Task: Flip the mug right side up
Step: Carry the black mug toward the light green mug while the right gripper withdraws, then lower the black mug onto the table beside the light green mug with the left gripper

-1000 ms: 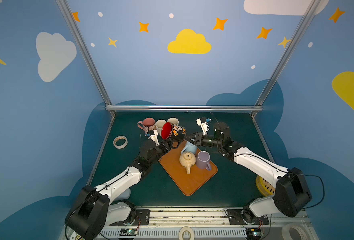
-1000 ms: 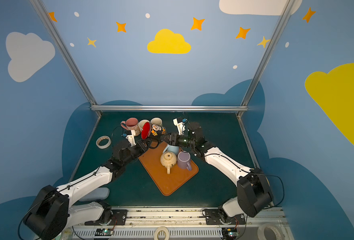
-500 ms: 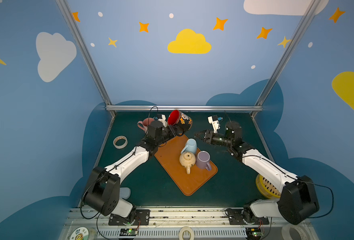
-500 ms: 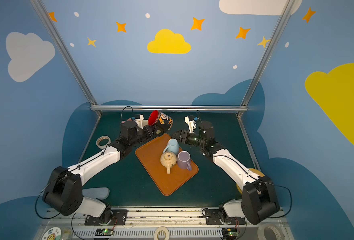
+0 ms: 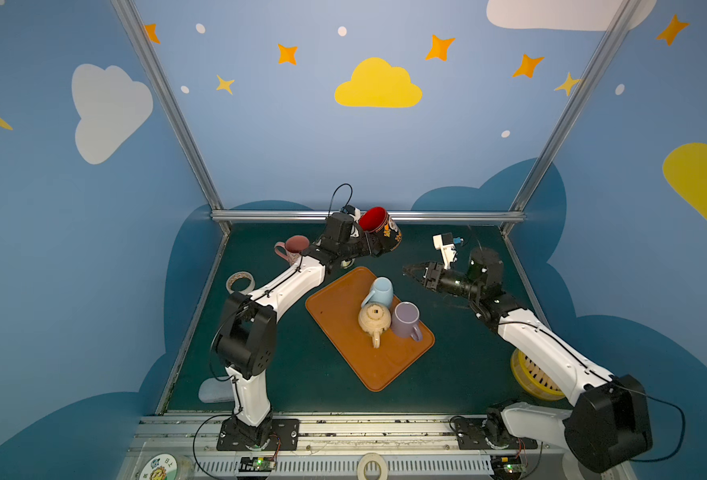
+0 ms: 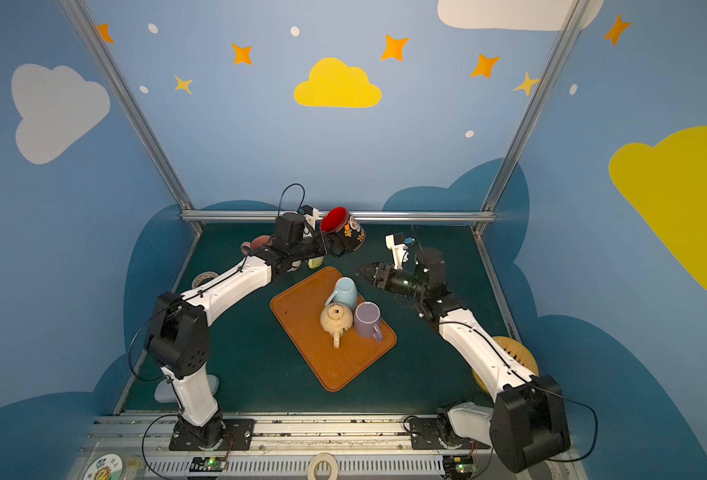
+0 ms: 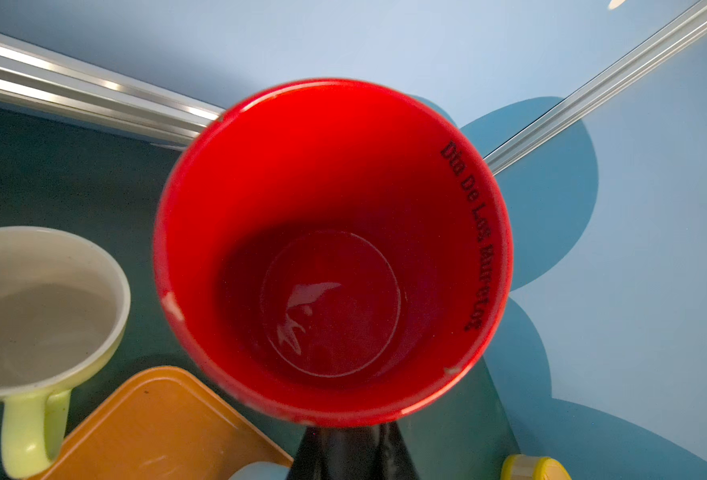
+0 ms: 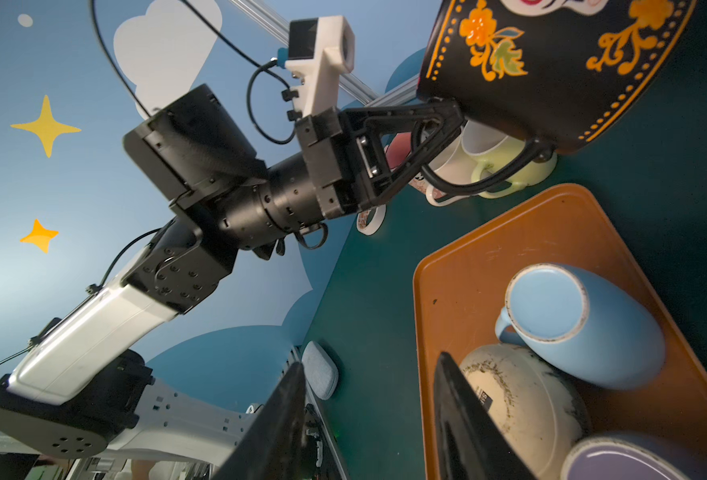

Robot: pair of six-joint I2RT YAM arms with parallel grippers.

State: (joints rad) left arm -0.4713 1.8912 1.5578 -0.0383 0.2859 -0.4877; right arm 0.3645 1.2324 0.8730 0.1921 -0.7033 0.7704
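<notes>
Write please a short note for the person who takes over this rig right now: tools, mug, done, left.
Left tool: shut on the handle of the black mug, held in the air beyond the tray far corner, red mouth tilted upward.
Right tool: open, empty, beside the tray.
Done: mug lifted, mouth mostly up.
Left: level it, set it upright on the table, release.
</notes>
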